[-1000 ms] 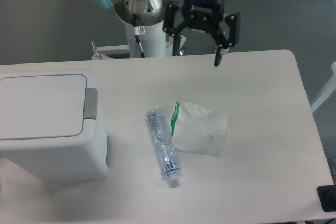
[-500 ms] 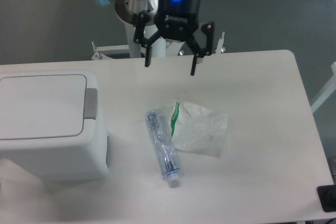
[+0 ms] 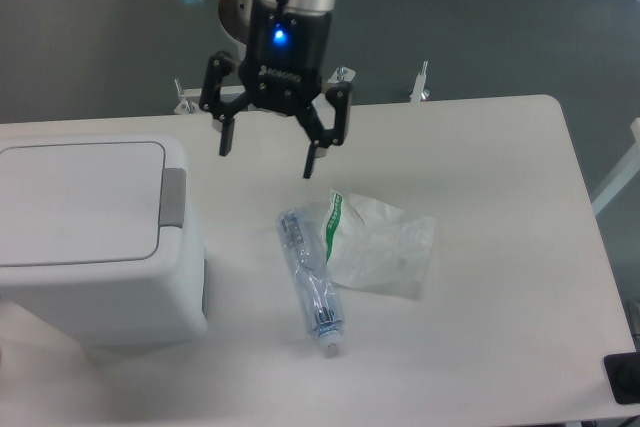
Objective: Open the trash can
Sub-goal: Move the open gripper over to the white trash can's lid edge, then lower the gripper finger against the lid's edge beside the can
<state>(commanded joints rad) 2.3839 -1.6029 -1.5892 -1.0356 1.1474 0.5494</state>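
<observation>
- Gripper (image 3: 268, 164) hangs above the table (image 3: 500, 247) near its far edge, fingers spread wide and pointing down, nothing between them. A blue light glows on the gripper body.
- One fingertip (image 3: 225, 147) hangs just right of the trash can's far-right corner; the other fingertip (image 3: 310, 169) hangs just beyond the top of the bottle.
- The trash can (image 3: 95, 237) stands at the left edge of the table, reaching from near the far edge toward the near-left corner. It is a large white box with rounded corners.
- The flat rectangular lid (image 3: 78, 203) lies closed and level on the can.
- The grey push tab (image 3: 173, 197) sits at the right edge of the lid, facing the middle of the table. The gripper is apart from it, above and to its right in the view.
- A clear plastic bottle (image 3: 310, 277) lies on its side near the middle of the table, cap end toward the near edge.
- A thin translucent plastic bag (image 3: 382, 245) with green print lies flat just right of the bottle, touching it.
</observation>
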